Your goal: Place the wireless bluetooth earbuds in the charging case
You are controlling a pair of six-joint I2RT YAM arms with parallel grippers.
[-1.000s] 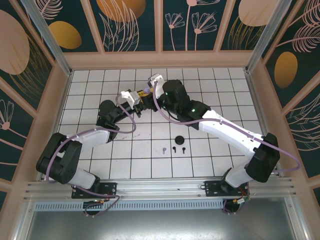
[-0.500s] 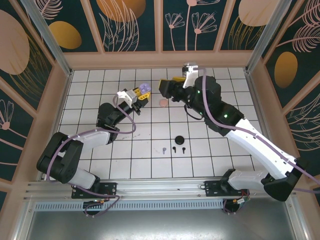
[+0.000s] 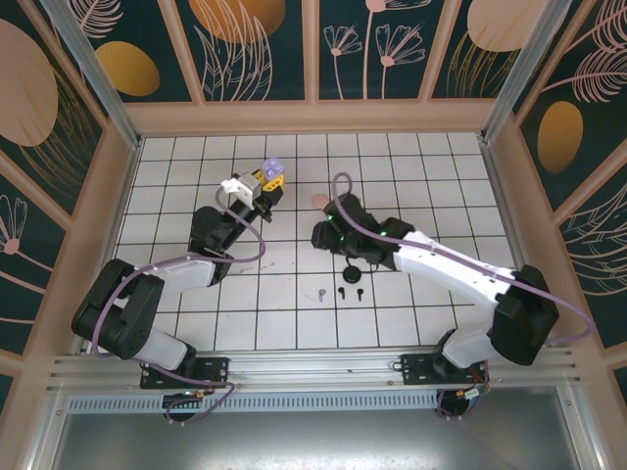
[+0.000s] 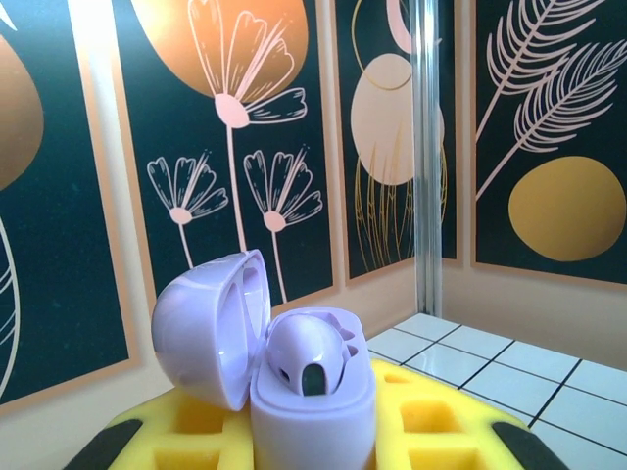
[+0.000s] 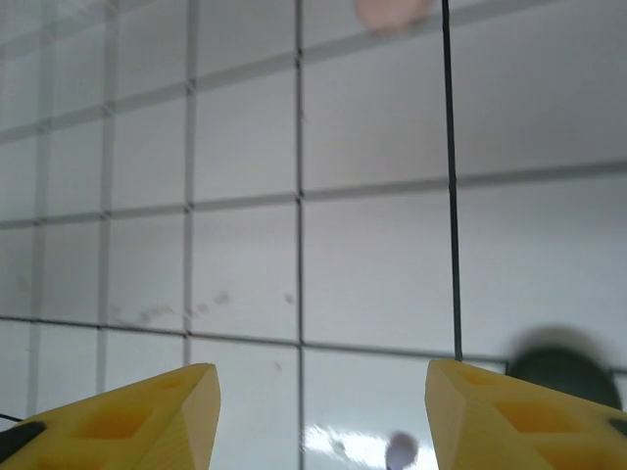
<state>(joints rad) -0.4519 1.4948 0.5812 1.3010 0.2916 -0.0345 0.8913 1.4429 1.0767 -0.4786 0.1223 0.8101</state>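
- The right jaws stand wide apart with nothing between them, and both yellow fingers [image 5: 147, 416] point down over the white table [image 5: 245, 255].
- The loose lilac earbud [image 5: 400, 452] lies on the table just under those jaws, inside the gap but closer to the right-hand finger.
- From above, that lilac earbud [image 3: 321, 293] sits on the near side of the right arm [image 3: 441, 269]. Its stem seems to run toward the table's near edge, though it is too small to be sure.
- The left jaws are clamped on the open lilac case [image 4: 313, 392] and hold it up off the table, lid tipped back.
- One earbud [image 4: 304, 352] is already seated in that case, so my read is the second slot waits for the loose one.
- The right arm is clearly the nearer one to the loose earbud, and the left is busy with the case.
- Two black earbuds [image 3: 351, 292] lie just beside the lilac one, on its right, so a sloppy close could catch them.
- The black case [image 5: 558, 367] sits just beyond the right-hand finger, near enough to bump.
- The pink case [image 5: 392, 10] lies well ahead of the jaws and out of the way.
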